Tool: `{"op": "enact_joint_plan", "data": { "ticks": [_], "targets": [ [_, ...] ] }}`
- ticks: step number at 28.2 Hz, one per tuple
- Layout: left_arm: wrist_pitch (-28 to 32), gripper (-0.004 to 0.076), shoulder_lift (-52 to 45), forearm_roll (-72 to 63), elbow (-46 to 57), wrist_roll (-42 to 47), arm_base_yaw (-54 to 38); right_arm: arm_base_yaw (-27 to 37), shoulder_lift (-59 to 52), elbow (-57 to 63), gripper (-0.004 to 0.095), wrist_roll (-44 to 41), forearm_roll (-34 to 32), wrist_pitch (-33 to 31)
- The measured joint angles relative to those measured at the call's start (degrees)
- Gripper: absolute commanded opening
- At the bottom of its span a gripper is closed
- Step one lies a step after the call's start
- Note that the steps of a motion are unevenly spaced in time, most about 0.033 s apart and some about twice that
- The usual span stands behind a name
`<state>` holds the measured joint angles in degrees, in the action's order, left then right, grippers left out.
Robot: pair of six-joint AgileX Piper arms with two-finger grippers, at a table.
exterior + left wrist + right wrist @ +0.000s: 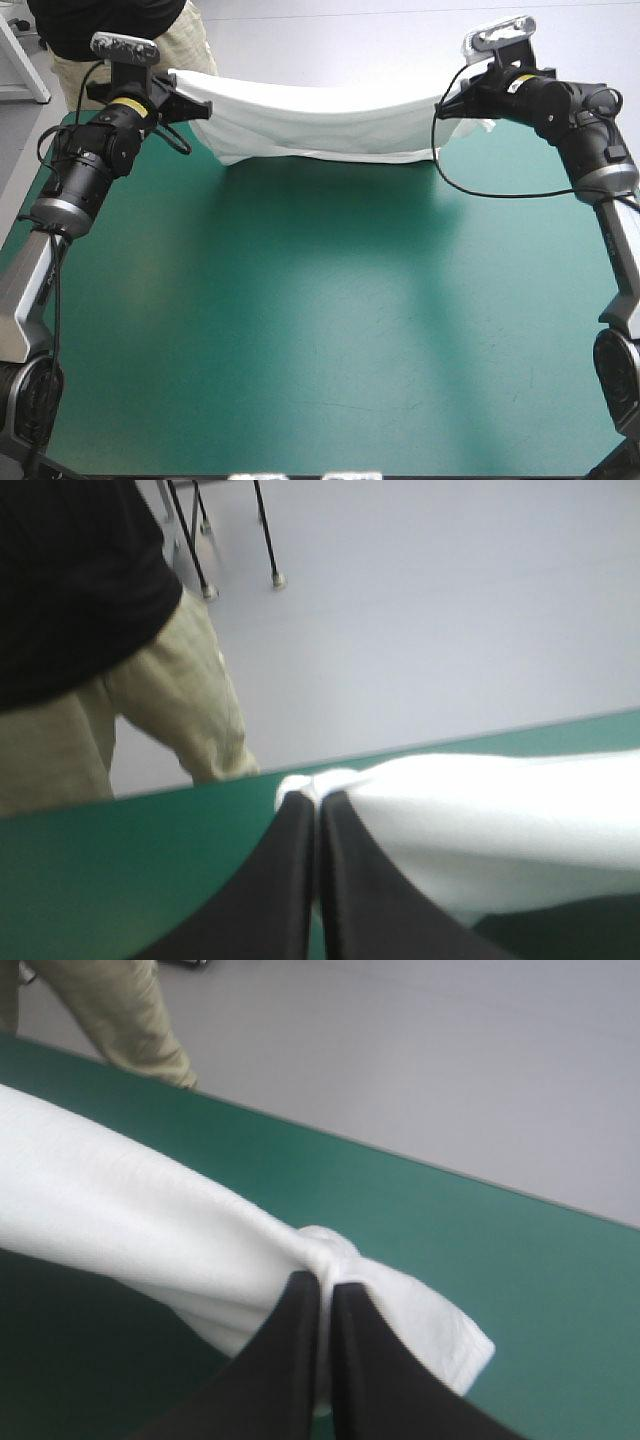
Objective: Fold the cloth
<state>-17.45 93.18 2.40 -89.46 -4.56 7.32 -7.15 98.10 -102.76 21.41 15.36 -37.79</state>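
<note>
Tabletop (320, 330) teal-green. Toward its far edge both claws are raised. Left claw (203, 107) pinches one end of the shirt (310, 125), right claw (447, 100) pinches the other. Shirt is off the tabletop, a sagging white band stretched between them, its bunched ends poking past the fingertips.

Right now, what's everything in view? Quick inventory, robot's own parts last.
T-shirt: one, white, stretched between the two grippers near the table's far edge, sagging in the middle.
table: one, teal-green cover, spreading below the T-shirt and toward the near edge.
left gripper: one, black, raised at the far left, jaws shut on a bunched end of the T-shirt.
right gripper: one, black, raised at the far right, jaws shut on the other bunched end, a short tail of cloth hanging past them.
</note>
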Motion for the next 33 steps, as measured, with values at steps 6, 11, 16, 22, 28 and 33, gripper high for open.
{"op": "enact_joint_plan", "data": {
  "ticks": [6,11,16,22,28,33],
  "targets": [
    [-6.8,-0.0009,-0.2,-0.1,7.9,1.9,-0.6,0.0,-1.7,9.2,-0.0017,0.7,2.2,-5.2],
    [-15.7,-0.0009,-0.6,-0.4,10.7,1.9,-0.6,0.1,-5.7,18.6,-0.0017,0.0,2.7,-8.2],
    [-24.4,-0.0009,-0.8,-1.9,13.3,0.0,-0.6,0.1,-9.2,27.6,-0.0017,0.0,3.2,-8.5],
    [-26.9,-0.0009,-3.8,-8.5,19.4,-4.5,-0.6,0.2,-13.1,38.0,-0.0017,0.4,5.0,-9.4],
    [-27.6,-0.0009,-12.0,-9.8,31.3,-5.9,-0.6,0.3,-18.9,50.1,-0.0017,0.5,6.0,-10.2],
    [-28.1,-0.0009,-15.6,-9.9,37.5,-5.9,-0.6,0.3,-19.6,54.0,-0.0016,0.5,6.6,-10.3]
  ]
}}
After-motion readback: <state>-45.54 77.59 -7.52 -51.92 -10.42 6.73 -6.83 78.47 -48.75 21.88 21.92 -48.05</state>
